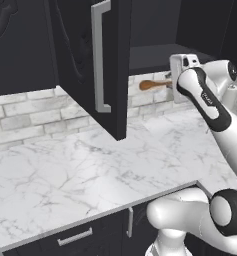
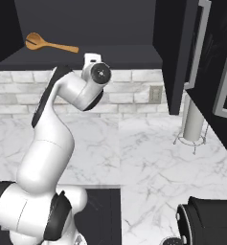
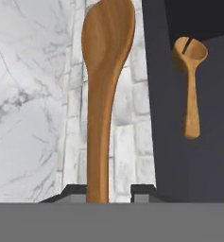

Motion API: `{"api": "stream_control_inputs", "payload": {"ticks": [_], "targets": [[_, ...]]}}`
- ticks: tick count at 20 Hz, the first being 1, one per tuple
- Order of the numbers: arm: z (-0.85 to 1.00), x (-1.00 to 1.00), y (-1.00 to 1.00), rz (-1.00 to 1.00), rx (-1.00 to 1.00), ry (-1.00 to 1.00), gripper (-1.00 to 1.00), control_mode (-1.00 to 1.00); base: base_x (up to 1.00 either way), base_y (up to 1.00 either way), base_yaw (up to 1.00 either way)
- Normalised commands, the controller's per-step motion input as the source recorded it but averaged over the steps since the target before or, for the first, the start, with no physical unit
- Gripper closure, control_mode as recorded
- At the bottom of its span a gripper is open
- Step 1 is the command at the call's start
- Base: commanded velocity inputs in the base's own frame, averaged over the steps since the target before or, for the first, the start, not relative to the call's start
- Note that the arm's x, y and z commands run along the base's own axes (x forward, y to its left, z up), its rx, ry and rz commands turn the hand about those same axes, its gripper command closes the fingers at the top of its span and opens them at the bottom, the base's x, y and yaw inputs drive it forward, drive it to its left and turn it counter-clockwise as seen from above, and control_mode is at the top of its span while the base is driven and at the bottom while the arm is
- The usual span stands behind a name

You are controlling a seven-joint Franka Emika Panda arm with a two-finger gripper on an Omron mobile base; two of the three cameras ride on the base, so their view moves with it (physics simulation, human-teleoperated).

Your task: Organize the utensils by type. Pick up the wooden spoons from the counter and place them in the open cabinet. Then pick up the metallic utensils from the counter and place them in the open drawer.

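Tool pinching the longer wooden spoon by its handle, raised toward the open cabinet (slimmer spoon already shelved there), presumably for placing alongside.

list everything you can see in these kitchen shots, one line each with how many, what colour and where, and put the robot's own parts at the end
wooden spoons: two, orange-brown; the longer one held in the gripper below the cabinet shelf's edge, the shorter slotted one lying on the shelf.
open cabinet: one, black, on the wall, door swung out with a silver bar handle.
counter: one, white marble with grey veins.
backsplash: pale grey brick, behind the counter.
paper towel holder: one, pale roll on a wire stand, right end of the counter.
drawer: one, black, below the counter edge by the arm's base.
gripper: one, dark fingertips, shut on the longer spoon's handle.
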Motion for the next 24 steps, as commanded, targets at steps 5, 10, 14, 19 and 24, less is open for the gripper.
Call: {"api": "stream_control_inputs", "payload": {"ticks": [5, 10, 14, 19, 24], "targets": [[0.49, 0.51, 0.0, 0.0, -0.06, 0.07, 1.0, -1.0, 0.0, 0.0, 0.0], [0.5, 0.43, 0.0, 0.0, -0.01, 0.04, 1.0, -1.0, 0.0, 0.0, 0.0], [0.5, 0.26, -0.02, 0.0, 0.0, 0.0, 1.0, -1.0, 0.0, 0.0, 0.0], [0.31, 0.53, -0.01, 0.0, 0.0, 0.0, 1.0, -1.0, 0.0, 0.0, 0.0], [0.01, 0.82, 0.0, 0.0, 0.0, 0.0, 1.0, -1.0, 0.0, 0.0, 0.0]]}}
